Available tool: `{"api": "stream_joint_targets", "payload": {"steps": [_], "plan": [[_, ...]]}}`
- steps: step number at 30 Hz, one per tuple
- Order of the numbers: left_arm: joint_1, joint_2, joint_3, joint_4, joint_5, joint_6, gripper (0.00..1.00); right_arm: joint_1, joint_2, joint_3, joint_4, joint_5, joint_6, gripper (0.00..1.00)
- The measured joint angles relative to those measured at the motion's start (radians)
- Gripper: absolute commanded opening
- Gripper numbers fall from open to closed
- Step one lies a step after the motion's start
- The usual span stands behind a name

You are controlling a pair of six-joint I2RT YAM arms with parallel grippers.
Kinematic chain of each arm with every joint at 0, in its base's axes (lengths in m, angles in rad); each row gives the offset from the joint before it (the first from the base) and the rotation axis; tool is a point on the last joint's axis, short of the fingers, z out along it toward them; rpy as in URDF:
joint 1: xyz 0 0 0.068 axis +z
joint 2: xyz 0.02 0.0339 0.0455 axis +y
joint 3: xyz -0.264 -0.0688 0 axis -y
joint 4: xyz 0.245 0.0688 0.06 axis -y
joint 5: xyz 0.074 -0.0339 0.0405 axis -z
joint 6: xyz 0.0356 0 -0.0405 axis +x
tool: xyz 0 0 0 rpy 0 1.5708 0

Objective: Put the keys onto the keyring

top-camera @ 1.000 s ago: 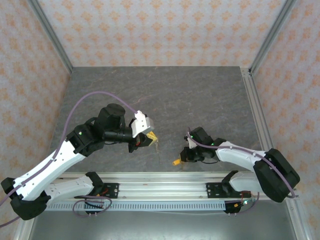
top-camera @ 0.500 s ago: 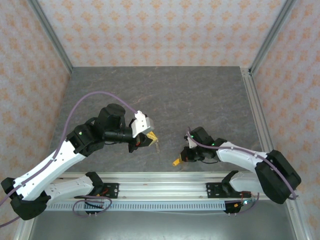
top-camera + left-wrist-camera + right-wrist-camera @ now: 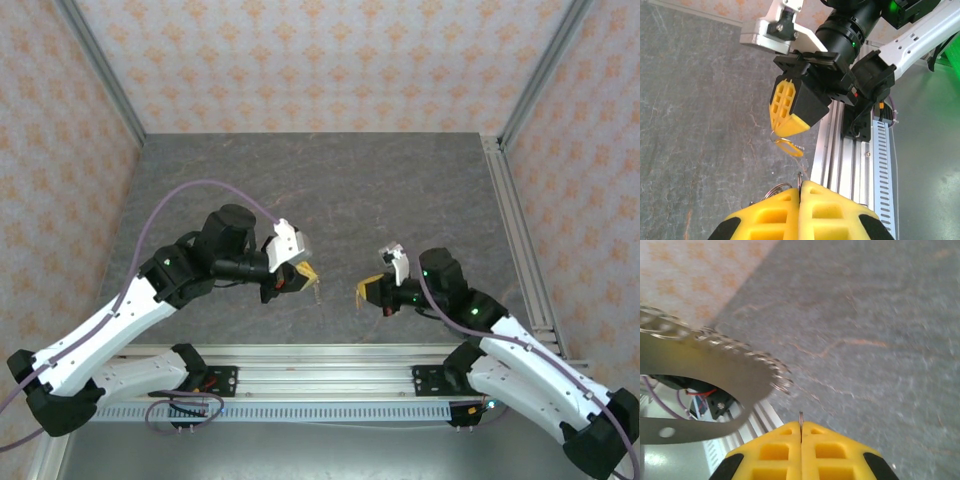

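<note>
In the top view my left gripper (image 3: 307,272) hangs above the near middle of the table, shut on the keyring (image 3: 316,290), which dangles below it. The left wrist view has the same fingertips (image 3: 785,210) pressed together on the thin wire loops of the keyring (image 3: 771,192). My right gripper (image 3: 366,291) faces it a short gap to the right, raised off the table. It is shut on the small ring of the key (image 3: 788,147), whose yellow head hangs below my right gripper (image 3: 784,129). A thin metal edge (image 3: 800,421) sticks out between the right fingertips (image 3: 825,447).
The grey stone-patterned table (image 3: 320,190) is walled at the back and both sides. An aluminium rail (image 3: 320,365) runs along the front edge, just below both grippers. Close to the right wrist lens hangs a blurred grey metal strip (image 3: 700,357) edged with beaded chain.
My right arm has lifted off the table near the front rail and swung up towards the left gripper, its jaws closing fully. The left gripper has barely moved.
</note>
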Motion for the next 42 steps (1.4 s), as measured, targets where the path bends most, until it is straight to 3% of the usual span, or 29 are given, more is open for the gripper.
{"api": "stream_joint_targets", "payload": {"steps": [18, 29, 42], "plan": [[0.066, 0.002, 0.067, -0.003, 0.132, 0.012, 0.00, 0.001, 0.071, 0.288, 0.101, -0.290, -0.065, 0.00], [0.093, 0.002, 0.067, 0.003, 0.242, 0.011, 0.00, 0.001, 0.158, 0.298, 0.164, -0.393, -0.046, 0.00], [0.103, 0.013, 0.065, 0.014, 0.272, 0.008, 0.00, 0.008, 0.183, 0.297, 0.286, -0.437, 0.027, 0.00]]}}
